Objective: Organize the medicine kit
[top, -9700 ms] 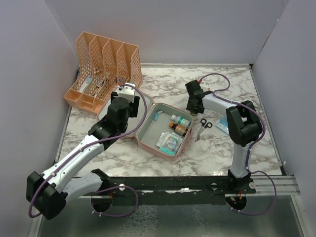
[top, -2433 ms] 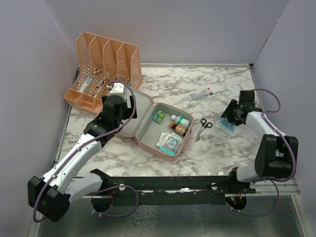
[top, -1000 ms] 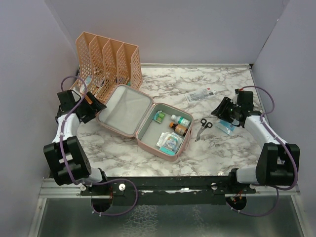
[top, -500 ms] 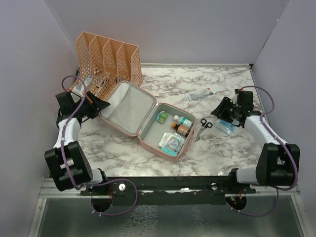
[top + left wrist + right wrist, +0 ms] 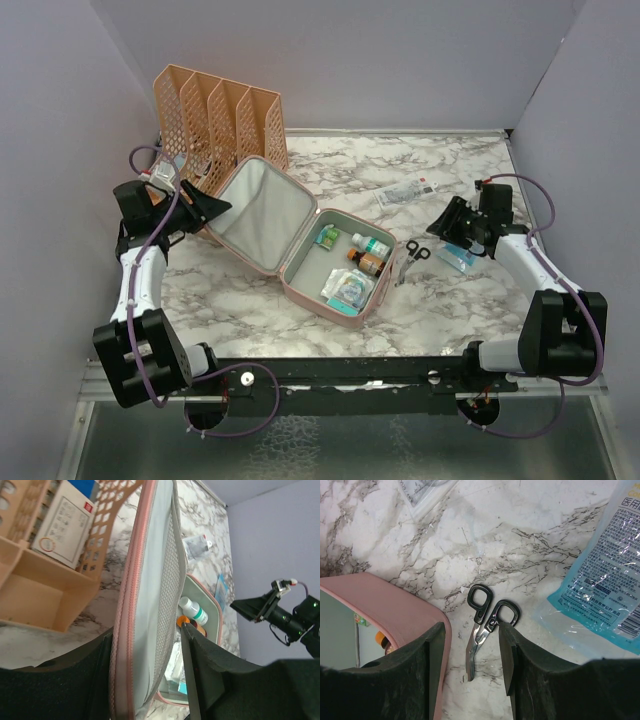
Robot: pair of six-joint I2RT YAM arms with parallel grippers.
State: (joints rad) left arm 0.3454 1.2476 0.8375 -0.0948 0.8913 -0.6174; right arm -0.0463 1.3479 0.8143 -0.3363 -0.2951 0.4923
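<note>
The pink medicine kit lies open mid-table, with bottles, a small green box and a blister pack in its base. Its grey-green lid stands tilted up, about half raised. My left gripper straddles the lid's outer edge; in the left wrist view the pink rim and mesh pocket sit between the fingers. My right gripper is open and empty, hovering just right of the black-handled scissors. In the right wrist view the scissors lie on the table between my gripper's spread fingers, beside the kit's corner.
An orange perforated file rack stands behind the lid, with a white box in one slot. A blue packet lies right of the scissors, also in the right wrist view. A flat clear packet lies further back.
The lid has swung up from lying flat open to half raised, with my left gripper rising and moving right with it. My right arm has risen and moved right from the kit's edge.
</note>
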